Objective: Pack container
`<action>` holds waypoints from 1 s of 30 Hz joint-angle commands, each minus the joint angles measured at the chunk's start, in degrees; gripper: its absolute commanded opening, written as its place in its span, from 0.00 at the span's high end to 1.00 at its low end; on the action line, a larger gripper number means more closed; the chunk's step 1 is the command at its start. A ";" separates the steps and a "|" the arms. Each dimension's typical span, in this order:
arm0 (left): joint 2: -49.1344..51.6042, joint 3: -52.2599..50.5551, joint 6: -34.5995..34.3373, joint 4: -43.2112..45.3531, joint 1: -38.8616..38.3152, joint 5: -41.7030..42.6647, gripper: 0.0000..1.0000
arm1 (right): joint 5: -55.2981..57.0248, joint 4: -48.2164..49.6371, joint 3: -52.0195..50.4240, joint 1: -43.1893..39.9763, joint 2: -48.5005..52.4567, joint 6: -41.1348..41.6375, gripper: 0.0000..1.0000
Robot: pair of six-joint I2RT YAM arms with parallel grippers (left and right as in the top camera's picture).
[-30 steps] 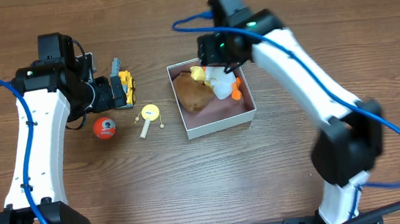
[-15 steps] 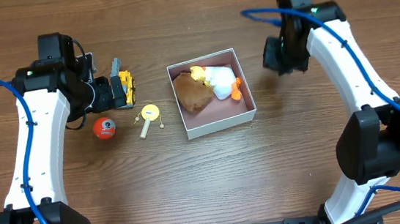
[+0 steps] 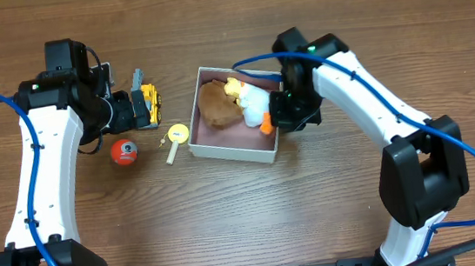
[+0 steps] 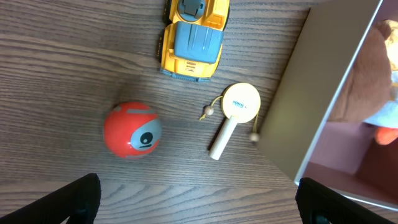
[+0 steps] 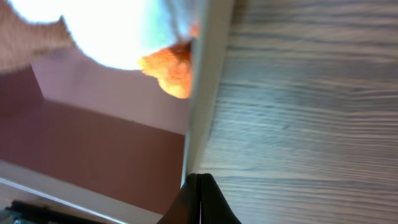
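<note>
The container, a shallow white-walled box with a pink bottom, holds a brown plush and a white duck. My right gripper is shut, its tips against the box's right wall, nothing visibly between them. The duck's orange foot lies just inside that wall. My left gripper hangs open above the table, empty. Below it lie a red ball, a yellow truck and a small yellow rattle drum. The box's left wall stands next to the drum.
The ball, truck and drum sit in a cluster left of the box. The drum almost touches the box's left corner. Bare wood lies in front of and right of the box.
My right gripper shut, swung out to the right, then came back to the box's right wall. The box has slid left toward the drum and turned. The left arm has not moved.
</note>
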 commanded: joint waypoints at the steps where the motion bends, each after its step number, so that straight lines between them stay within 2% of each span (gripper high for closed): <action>1: 0.22 1.29 0.87 -0.11 0.26 0.48 0.00 | -0.02 1.68 -0.20 0.13 -0.02 1.81 0.96; 6: 0.22 1.29 0.87 -0.09 0.26 0.48 0.00 | 10.86 3.37 -0.07 -4.02 -0.90 1.73 0.96; 10: 0.22 1.29 0.87 -0.11 0.26 0.48 0.00 | 10.95 4.26 0.09 -6.86 -4.76 -0.07 0.96; 15: 0.22 1.29 0.87 -0.11 0.26 0.48 0.00 | 10.47 6.43 2.82 -8.26 -13.53 -2.89 0.96; 19: 0.22 1.29 -1.64 5.95 0.26 2.54 0.00 | 10.78 9.01 4.09 -8.39 -23.78 -5.55 0.96; 23: 0.22 1.29 -3.28 4.96 0.26 4.20 0.00 | 11.78 11.08 4.09 -9.94 -36.57 -6.01 0.74; 24: 0.22 1.29 -3.15 5.01 0.26 4.17 0.00 | 12.81 11.13 4.09 -10.47 -39.98 -6.01 0.64; 25: 0.22 1.29 -2.40 5.03 0.26 4.15 0.00 | 13.79 11.06 4.09 -10.78 -42.66 -6.01 0.55; 27: 0.22 1.29 1.99 5.81 0.26 3.89 0.00 | 16.35 10.67 4.09 -11.06 -49.05 -6.03 0.47; 28: 0.22 1.29 3.39 6.45 0.26 3.54 0.00 | 17.18 10.51 4.09 -11.06 -51.39 -6.01 0.35; 29: 0.22 1.29 6.54 7.65 0.26 2.93 0.00 | 17.59 10.29 4.07 -11.06 -54.14 -6.01 0.19; 30: 0.22 1.29 7.72 8.39 0.24 1.81 0.00 | 17.57 10.16 4.07 -11.06 -55.93 -6.01 0.15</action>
